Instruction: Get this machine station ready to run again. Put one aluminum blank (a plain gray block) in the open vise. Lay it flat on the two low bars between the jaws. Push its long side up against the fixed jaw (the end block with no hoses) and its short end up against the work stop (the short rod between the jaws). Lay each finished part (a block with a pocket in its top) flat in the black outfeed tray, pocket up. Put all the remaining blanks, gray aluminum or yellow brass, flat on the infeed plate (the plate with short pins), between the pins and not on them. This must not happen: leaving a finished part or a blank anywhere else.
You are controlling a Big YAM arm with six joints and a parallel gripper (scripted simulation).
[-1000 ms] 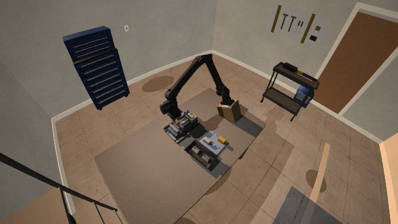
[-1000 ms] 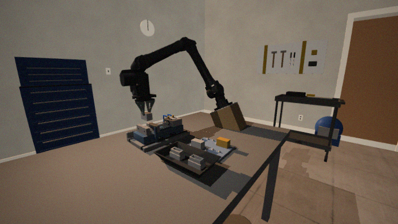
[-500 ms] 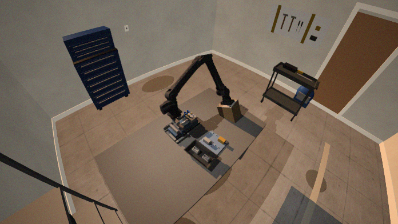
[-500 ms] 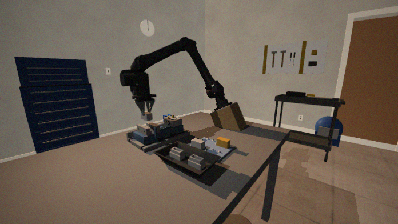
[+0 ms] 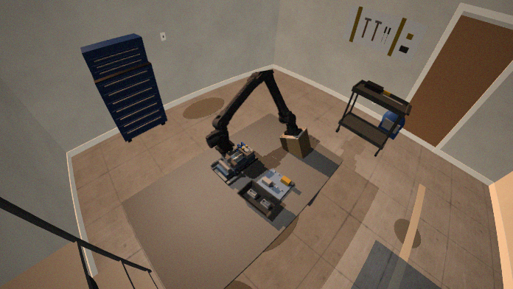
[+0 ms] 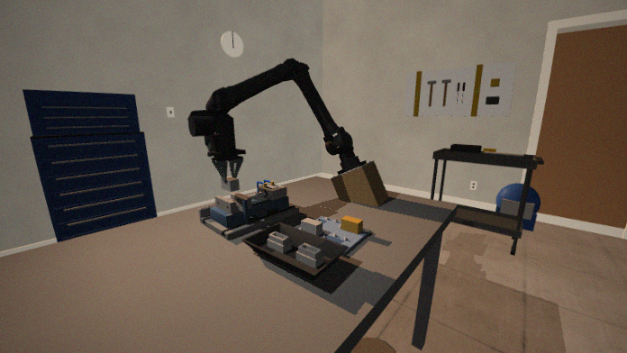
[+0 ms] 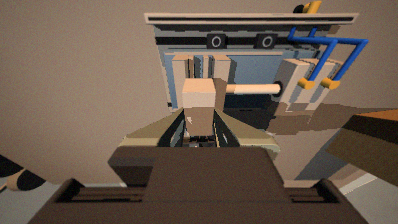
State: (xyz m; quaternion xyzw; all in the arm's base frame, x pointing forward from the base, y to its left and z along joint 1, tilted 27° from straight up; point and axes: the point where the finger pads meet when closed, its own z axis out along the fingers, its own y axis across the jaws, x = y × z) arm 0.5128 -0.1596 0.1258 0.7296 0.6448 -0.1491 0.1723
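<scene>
My gripper is shut on a plain gray aluminum blank and holds it in the air above the vise. In the wrist view the blank hangs between the fingers over the gap between the jaws, with the work stop rod to its right and the hosed jaw beyond it. The black outfeed tray holds two pocketed parts. The infeed plate carries a gray blank and a yellow brass blank.
The arm's base sits on a tilted brown box at the back of the table. The table edge runs along the right. A blue tool cabinet and a black cart stand off the table.
</scene>
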